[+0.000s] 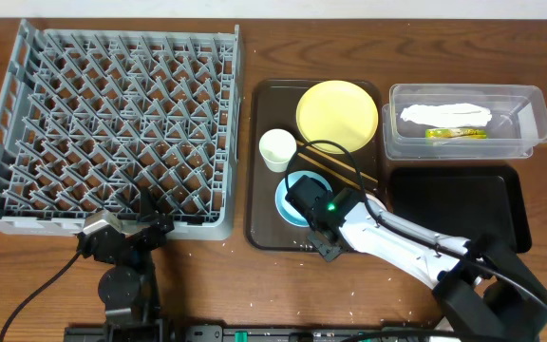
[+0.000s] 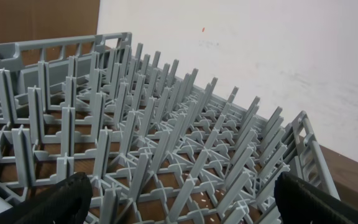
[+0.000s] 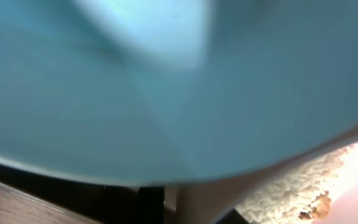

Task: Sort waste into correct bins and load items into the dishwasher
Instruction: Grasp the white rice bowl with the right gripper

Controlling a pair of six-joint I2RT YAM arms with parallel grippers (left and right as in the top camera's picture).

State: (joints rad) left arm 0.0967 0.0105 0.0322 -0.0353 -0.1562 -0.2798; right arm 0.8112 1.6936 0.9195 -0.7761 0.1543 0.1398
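Gripping the light blue bowl [image 1: 283, 204] on the serving tray [image 1: 266, 114] calls for a firm rim pinch and a level lift toward the dish rack [image 1: 112, 123]. We cannot tell how far the right gripper [image 1: 304, 196] is spread. The left gripper [image 2: 191, 202] hangs wide open, empty. We count one blue bowl, one yellow plate [image 1: 338, 112], one cup [image 1: 277, 149], two chopsticks [image 1: 340, 166].

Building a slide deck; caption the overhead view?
Right gripper over light blue bowl on dark brown serving tray, beside large grey plastic dish rack.
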